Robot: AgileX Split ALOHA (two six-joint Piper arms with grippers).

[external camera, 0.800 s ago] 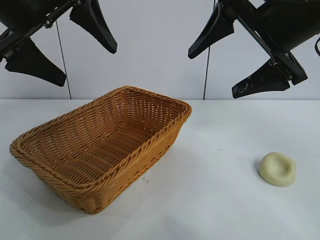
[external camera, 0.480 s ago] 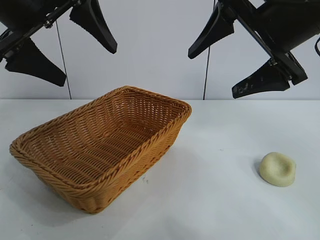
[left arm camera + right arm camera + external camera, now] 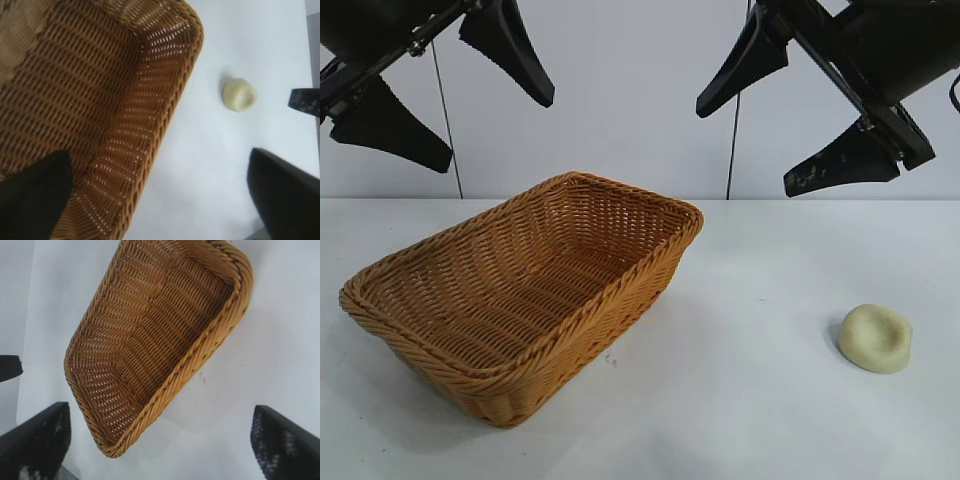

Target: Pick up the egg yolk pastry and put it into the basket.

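My left gripper point(image 3: 445, 95) hangs high above table's left end, jaws spread wide, holding nothing. Basket point(image 3: 520, 300) sits left of centre on white table point(image 3: 750, 420). My right gripper point(image 3: 790, 120) hangs high at right, jaws likewise wide apart, nothing held. Egg yolk pastry point(image 3: 875, 338) lies on table at far right, well apart from basket. Left wrist view shows both pastry point(image 3: 239, 94) and basket point(image 3: 100, 110); right wrist view shows basket point(image 3: 160, 340) only.

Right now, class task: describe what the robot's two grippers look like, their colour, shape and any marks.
Both are matte black. The left gripper has two broad, wedge-shaped fingers tapering to blunt tips. The right gripper has matching fingers, with pale scuff marks on the lower one. A thin dark cable hangs behind each.
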